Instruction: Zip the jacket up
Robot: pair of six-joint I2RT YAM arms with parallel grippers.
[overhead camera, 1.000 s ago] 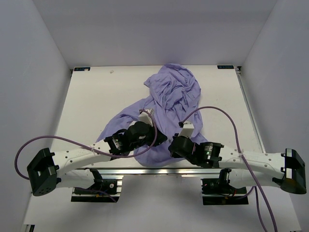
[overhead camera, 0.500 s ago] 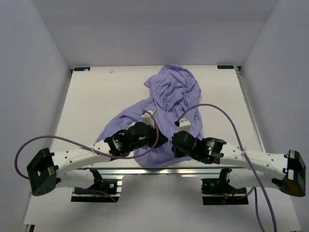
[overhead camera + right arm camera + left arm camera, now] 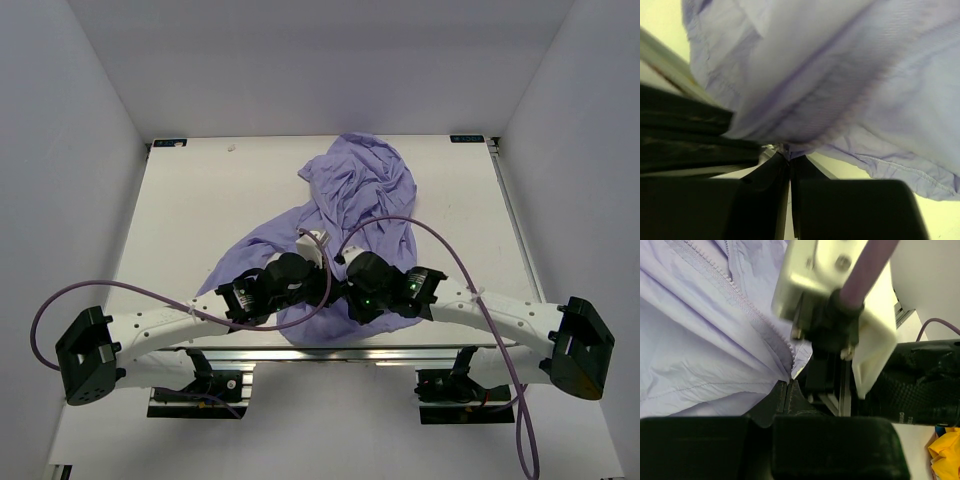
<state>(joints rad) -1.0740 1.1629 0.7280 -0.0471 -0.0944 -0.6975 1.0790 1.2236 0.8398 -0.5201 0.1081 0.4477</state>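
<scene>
Fabric this thin and soft gives you no stiffness to push against. The jacket [image 3: 360, 190] lies crumpled on the middle of the counter [image 3: 200, 200], bunched toward the far side, with its near edge drawn to where your two arms meet. Expect it to be light, limp and a little slick, so it will drag and bunch rather than hold a line.

Your left fingers [image 3: 767, 407] are clamped together on cloth right at the foot of the zipper [image 3: 740, 305], whose teeth run up and away from the tips. Your right fingers [image 3: 767, 172] look pressed together on a fold of the edge, just beside the left. That view is blurred, so treat the grip as uncertain.

Take hold low, on the stitched tape beside the teeth, not on loose cloth, and keep the two sides taut between the arms. The slider shows in no view, so find it before you pull.
</scene>
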